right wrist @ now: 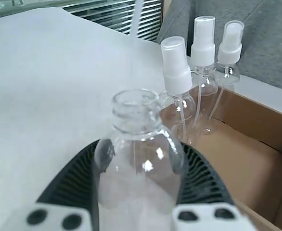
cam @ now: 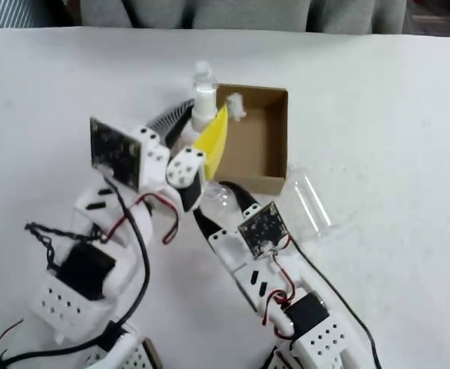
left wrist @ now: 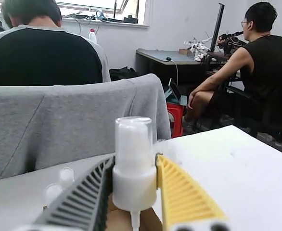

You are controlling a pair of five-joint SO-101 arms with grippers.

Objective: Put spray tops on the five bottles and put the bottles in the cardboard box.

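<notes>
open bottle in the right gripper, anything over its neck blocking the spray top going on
Nothing visible. The open bottle has a bare, uncovered neck for the spray top; the three capped bottles stand beyond it in the cardboard box.

no text, labels or numbers readable

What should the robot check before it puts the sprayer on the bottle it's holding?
1. Is the spray top held tight in the left gripper? Ok.
2. Is the open bottle upright in the right gripper? Ok.
3. Is the top right above the bottle's neck? Not ok: the high view shows them apart.
4. Are the three capped bottles standing upright at the box? Ok.
5. Does the last bottle, lying on the table, have a top? Cannot tell.
</notes>
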